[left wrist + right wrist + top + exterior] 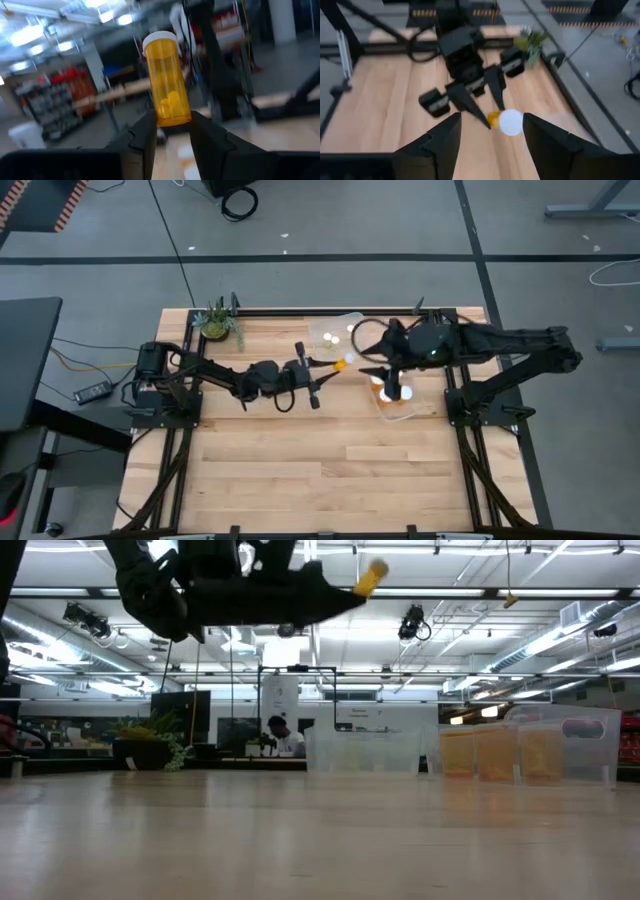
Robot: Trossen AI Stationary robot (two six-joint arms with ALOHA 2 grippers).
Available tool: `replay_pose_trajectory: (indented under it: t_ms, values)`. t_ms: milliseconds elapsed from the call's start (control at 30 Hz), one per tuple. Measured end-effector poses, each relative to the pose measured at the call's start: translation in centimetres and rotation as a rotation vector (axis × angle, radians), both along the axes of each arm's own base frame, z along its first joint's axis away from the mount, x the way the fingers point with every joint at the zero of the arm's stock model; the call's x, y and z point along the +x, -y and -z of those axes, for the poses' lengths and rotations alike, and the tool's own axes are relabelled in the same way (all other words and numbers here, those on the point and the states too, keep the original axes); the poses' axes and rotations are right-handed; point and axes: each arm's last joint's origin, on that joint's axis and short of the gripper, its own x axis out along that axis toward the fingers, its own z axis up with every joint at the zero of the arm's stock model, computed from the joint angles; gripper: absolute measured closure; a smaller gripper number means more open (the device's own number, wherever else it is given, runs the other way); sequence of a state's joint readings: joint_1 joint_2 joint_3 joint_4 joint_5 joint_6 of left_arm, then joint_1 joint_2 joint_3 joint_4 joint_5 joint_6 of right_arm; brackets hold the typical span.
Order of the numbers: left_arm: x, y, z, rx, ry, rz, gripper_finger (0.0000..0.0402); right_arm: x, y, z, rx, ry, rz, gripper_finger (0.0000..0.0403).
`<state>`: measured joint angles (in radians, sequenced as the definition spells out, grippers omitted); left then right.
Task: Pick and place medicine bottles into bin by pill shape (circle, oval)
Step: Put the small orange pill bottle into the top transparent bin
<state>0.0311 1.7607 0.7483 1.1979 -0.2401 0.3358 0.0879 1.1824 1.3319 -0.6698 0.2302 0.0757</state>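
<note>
Wooden table (300, 470), seen from above, with both arms reaching toward its far middle. The left arm extends rightward from its base at the table's left edge; the right arm extends leftward from the right edge.

Two clear bins stand at the far side of the table: one (335, 330) at far centre holding no bottles, and a second (395, 402) just nearer and to its right, under the right arm, with amber bottles inside. A small potted plant (217, 323) sits at the far left corner.

Left gripper (335, 365): raised well above the tabletop, fingers clamped on the base of an amber medicine bottle (166, 80), white cap pointing away from the wrist. Light-coloured pills show through its wall; their shape cannot be told. The bottle lies between the two bins, just near the far-centre one.

Right gripper (490, 130): above the second bin, fingers spread apart and holding nothing.
</note>
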Motion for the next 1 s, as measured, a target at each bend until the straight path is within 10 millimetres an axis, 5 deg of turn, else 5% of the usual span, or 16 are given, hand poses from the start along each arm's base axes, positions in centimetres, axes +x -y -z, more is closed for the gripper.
replay_pose_trajectory:
  t_ms: [167,400,1000]
  values:
    - [-0.5,-0.5,-1.7,0.036,0.178,0.018,0.0283,-0.1,0.0,-2.2,-0.046,0.101,-0.018,0.0175]
    - [-1.1,-1.6,-2.9,0.062,0.313,0.047,0.0290,0.8,0.4,-2.7,-0.079,0.177,0.010,0.0168]
    - [-0.5,-2.2,-2.2,0.025,0.211,0.085,0.0282,4.7,3.0,-2.0,0.014,-0.245,0.107,0.0167]
